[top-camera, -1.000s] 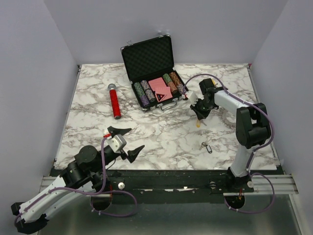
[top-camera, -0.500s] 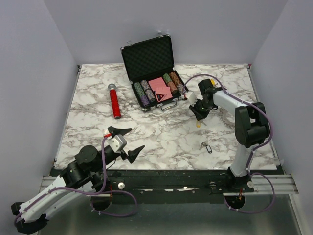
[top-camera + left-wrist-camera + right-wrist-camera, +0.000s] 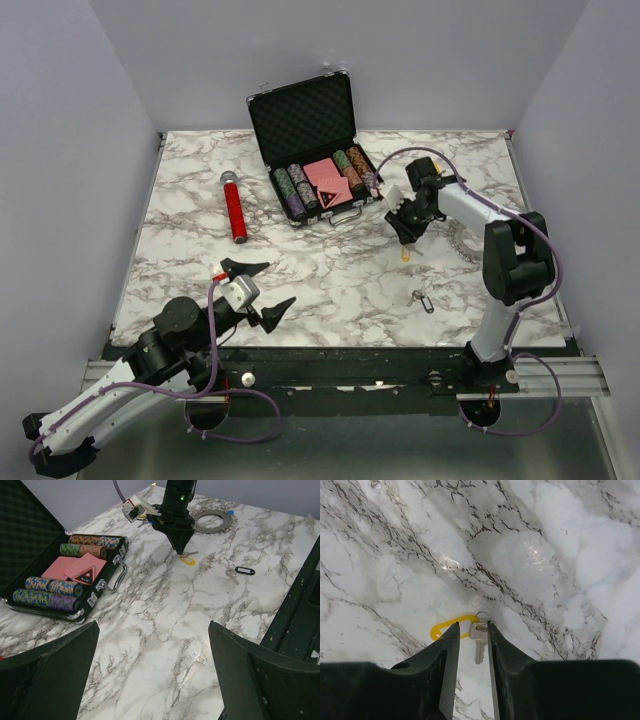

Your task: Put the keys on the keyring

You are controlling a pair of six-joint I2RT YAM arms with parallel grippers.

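Note:
A key with a yellow tag (image 3: 447,626) lies on the marble table (image 3: 330,270), right of centre; it also shows in the top view (image 3: 404,253) and the left wrist view (image 3: 188,559). My right gripper (image 3: 473,624) points down just above it, jaws narrowly open with the key head (image 3: 478,632) between the fingertips. A key with a black tag (image 3: 425,300) lies nearer the front. The keyring (image 3: 462,240), a toothed silver wheel, lies behind the right arm, a blue tag (image 3: 230,513) at its edge. My left gripper (image 3: 262,288) is wide open and empty at the front left.
An open black case (image 3: 315,150) with poker chips and red cards stands at the back centre. A red cylinder (image 3: 235,208) lies at the back left. The table's front edge and the black frame (image 3: 300,610) run beside the black-tagged key.
My right gripper has risen slightly while staying over the yellow-tagged key. The keys, the keyring and my left arm have not moved.

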